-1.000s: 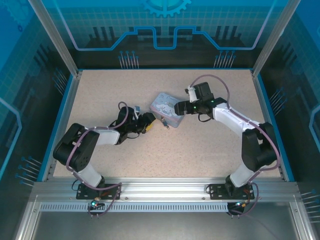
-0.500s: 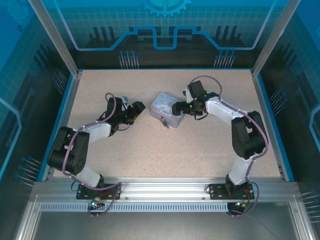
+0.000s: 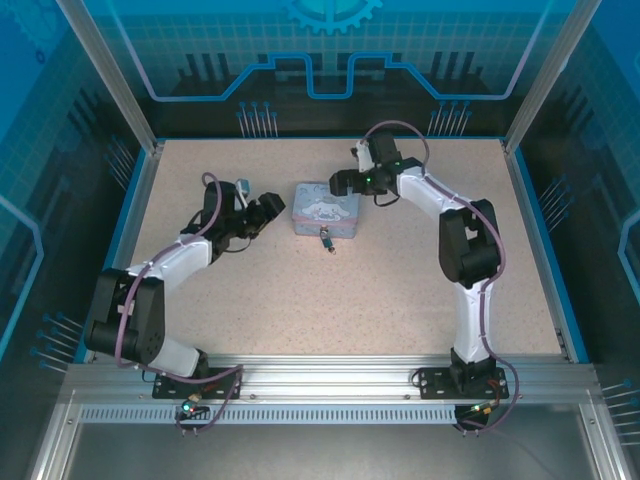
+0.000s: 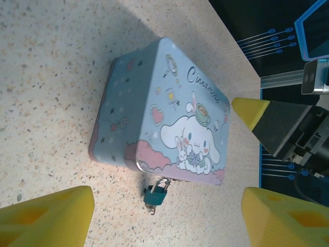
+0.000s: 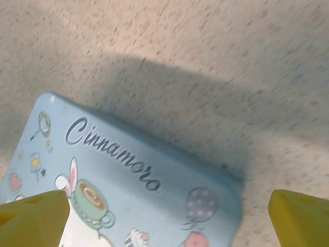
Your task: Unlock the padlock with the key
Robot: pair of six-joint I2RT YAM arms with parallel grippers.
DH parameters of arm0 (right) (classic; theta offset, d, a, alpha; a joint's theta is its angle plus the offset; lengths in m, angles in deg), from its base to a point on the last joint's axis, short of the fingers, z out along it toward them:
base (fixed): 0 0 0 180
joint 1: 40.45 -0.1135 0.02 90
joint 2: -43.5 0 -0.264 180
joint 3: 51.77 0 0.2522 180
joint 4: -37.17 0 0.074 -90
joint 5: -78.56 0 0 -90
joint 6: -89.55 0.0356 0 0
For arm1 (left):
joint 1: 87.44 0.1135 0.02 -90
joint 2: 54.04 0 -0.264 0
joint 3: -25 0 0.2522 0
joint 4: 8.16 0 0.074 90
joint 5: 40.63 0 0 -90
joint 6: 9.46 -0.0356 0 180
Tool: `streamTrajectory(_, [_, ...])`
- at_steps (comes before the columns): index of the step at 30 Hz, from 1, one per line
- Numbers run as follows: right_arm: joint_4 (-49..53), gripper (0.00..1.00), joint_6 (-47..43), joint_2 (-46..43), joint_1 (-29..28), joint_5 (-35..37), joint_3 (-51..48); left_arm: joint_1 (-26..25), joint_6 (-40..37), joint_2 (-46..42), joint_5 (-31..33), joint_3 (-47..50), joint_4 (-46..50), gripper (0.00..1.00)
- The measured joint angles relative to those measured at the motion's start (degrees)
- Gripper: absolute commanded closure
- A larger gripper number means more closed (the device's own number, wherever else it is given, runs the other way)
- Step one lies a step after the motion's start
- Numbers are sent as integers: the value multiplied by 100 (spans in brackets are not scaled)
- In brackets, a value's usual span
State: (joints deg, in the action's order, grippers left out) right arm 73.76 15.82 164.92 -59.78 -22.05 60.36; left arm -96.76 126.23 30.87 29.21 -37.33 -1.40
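Note:
A pale blue cartoon tin [image 3: 325, 209] lies mid-table. The small teal padlock [image 3: 326, 238] hangs from the clasp on its near side, resting on the table. In the left wrist view the padlock [image 4: 156, 194] has its shackle through the clasp, and a small silvery piece, apparently the key [image 4: 150, 208], pokes from its bottom end. My left gripper [image 3: 268, 212] is open to the left of the tin, aimed at it, nothing between its yellow fingertips [image 4: 46, 216]. My right gripper [image 3: 336, 182] is open above the tin's far edge [image 5: 128, 190], holding nothing.
The speckled tabletop [image 3: 400, 290] is bare in front of the tin and to both sides. Blue rails [image 3: 540, 240] edge the table, with aluminium posts at the back corners. The right gripper's yellow-tipped finger [image 4: 250, 110] shows beyond the tin in the left wrist view.
My left gripper opened wider and drew back left, away from the padlock. My right gripper moved toward the tin's far edge. The tin turned squarer to the table edge.

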Motion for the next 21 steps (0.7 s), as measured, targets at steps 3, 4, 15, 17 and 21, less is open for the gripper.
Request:
streamTrajectory(3, [-13, 0, -140, -289, 160, 260, -216, 7, -234, 63, 0, -365, 197, 23])
streamTrajectory(4, [-57, 1, -177, -544, 223, 326, -487, 9, -284, 129, -2, -492, 223, 23])
streamTrajectory(15, [-1705, 29, 675, -3088, -662, -192, -4391, 22, -470, 1661, -116, -1305, 157, 24])
streamTrajectory(17, [-1965, 32, 920, -2800, -990, -177, -4662, 22, -411, 1858, -133, -1342, 131, 23])
streamTrajectory(21, [-2358, 36, 1156, -2210, -1239, -22, -4669, 22, -326, 2155, -273, -1543, 66, 23])
